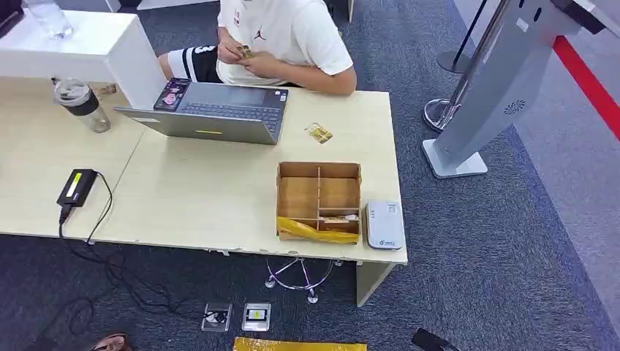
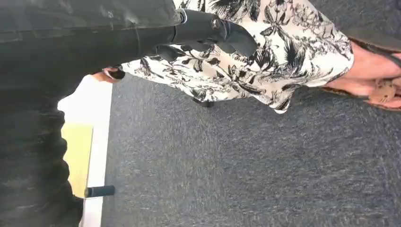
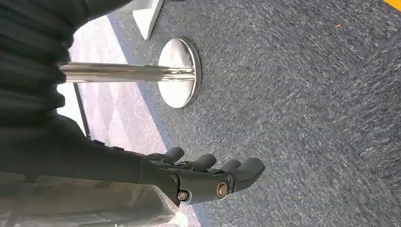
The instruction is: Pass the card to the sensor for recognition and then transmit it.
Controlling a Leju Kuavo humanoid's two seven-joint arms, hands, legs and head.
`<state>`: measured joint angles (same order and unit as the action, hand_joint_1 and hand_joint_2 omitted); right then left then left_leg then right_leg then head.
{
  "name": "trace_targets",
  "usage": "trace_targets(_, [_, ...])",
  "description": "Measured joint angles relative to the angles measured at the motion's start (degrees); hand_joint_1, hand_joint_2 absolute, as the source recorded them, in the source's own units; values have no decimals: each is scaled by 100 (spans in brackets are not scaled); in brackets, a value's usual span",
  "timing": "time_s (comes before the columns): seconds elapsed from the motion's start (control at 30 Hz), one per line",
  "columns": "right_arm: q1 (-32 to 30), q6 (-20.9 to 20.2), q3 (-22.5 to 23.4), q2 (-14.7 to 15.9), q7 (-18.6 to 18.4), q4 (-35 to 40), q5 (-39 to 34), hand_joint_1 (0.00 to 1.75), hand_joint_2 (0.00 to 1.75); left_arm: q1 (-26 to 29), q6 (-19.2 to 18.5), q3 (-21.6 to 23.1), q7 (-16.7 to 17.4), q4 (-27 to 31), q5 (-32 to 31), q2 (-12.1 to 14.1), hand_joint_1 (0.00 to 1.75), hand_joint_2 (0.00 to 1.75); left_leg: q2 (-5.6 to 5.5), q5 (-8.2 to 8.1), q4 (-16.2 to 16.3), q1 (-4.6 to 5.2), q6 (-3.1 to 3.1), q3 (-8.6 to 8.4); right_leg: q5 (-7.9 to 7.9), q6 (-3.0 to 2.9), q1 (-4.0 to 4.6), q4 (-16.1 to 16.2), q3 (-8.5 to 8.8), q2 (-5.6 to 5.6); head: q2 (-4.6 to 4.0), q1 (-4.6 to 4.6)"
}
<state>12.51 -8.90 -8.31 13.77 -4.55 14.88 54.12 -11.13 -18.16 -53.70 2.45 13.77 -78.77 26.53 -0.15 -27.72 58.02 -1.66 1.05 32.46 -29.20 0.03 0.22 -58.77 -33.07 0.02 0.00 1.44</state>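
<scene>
You have both arms hanging down beside the body, and nothing of the task is started yet. The left hand [image 2: 208,35] holds nothing; its dark fingers look a little bent, near a person's patterned clothing. The right hand [image 3: 208,177] is also released, fingers stretched out together over the grey carpet, with nothing in them. The card [image 1: 319,134] lies flat on the table [image 1: 205,197], a little right of the centre of the frame, between the laptop [image 1: 212,110] and the wooden box [image 1: 319,199]. The white reader [image 1: 384,224], which I judge to be the sensor, sits just right of the box, at the table's near edge. From here several things could go wrong. The card is thin and flat, so your fingers can slide over it or push it away toward the laptop. To reach it you pass over the box, and a low arm can knock the box or the reader off the edge. The seated person at the top of the frame is close to the card, so a quick reach is risky.
</scene>
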Motion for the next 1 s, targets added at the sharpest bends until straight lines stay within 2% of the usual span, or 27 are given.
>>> trace_targets(0.13, [-27, 11, 2, 0, -7, -2, -28, 0, 175, 1, -147, 0, 0, 0, 70, 35, 0, 175, 0, 0, 0, 0, 0, 0, 0, 0, 0, 0, 1, 0, 0, -2])
trace_targets(0.3, [-113, 136, 9, -4, 46, -7, -190, 0, 175, 1, 273, -2, -112, 0, 192, 55, 0, 175, -1, 0, 0, 0, 0, 0, 0, 0, 0, 0, 1, 0, 0, 0])
trace_targets(0.5, [-185, 236, 55, -18, 74, -37, -447, 0, 175, 2, 490, -11, -144, 0, 247, 50, 0, 175, 0, 0, 0, 0, 0, 0, 0, 0, 0, 0, 0, 0, 0, 0])
trace_targets(0.57, [-202, 227, 203, -41, 94, -44, -902, 0, 175, 2, 735, -20, -107, 0, 262, 46, 0, 175, 0, 0, 0, 0, 0, 0, 0, 0, 0, 0, 1, 0, 0, 0])
trace_targets(0.63, [-225, 299, 384, -105, 105, -48, -1274, 0, 175, 3, 1274, -30, 117, 0, 334, 9, 0, 175, 0, 0, 0, 0, 0, 0, 0, 0, 0, 0, 1, -1, 0, 2])
trace_targets(0.7, [-240, 683, 518, -188, 44, -48, -1392, 0, 175, -1, 1938, -107, 330, 0, 576, -72, 0, 175, 2, 0, 0, 1, 0, -2, 0, 0, -1, 1, -1, 1, 0, -2])
trace_targets(0.73, [-255, 986, 594, -227, 7, -48, -1486, 0, 175, -6, 2234, -174, 326, 2, 844, -118, 0, 175, 1, 0, 0, 1, 0, -3, 0, 0, -1, 1, -2, 1, 0, -4])
trace_targets(0.77, [-280, 1282, 690, -269, 4, -50, -1601, 0, 175, -21, 2456, -275, 243, 2, 1229, -172, 0, 175, 1, 0, 0, 2, 0, -2, 0, 0, -1, 2, 0, 1, 0, -2])
trace_targets(0.83, [-344, 1732, 898, -321, 111, -59, -1851, 0, 175, -36, 2607, -517, 24, 2, 1867, -269, 0, 175, -1, 0, 0, 2, 0, -1, 0, 0, -1, 2, 2, -1, 0, 0])
trace_targets(0.9, [-414, 1845, 1121, -367, 231, -81, -2026, 0, 175, -71, 2281, -833, 45, -2, 2785, -361, 0, 175, -1, -1, 0, 2, -1, 1, 0, 0, -1, 2, 2, -2, 0, 0])
trace_targets(0.97, [-457, 1781, 1275, -400, 269, -87, -2147, 0, 175, -128, 1460, -1181, 530, -15, 4105, -422, 0, 175, 1, -1, 0, 5, -1, 1, 0, 0, -4, 1, 1, 1, 0, -4])
trace_targets(1.0, [-471, 1764, 1355, -415, 267, -90, -2206, 0, 175, -148, 876, -1389, 849, -28, 4690, -448, 0, 175, 1, -1, 0, 5, -1, 0, 0, 0, -5, 2, 1, 0, 0, -2])
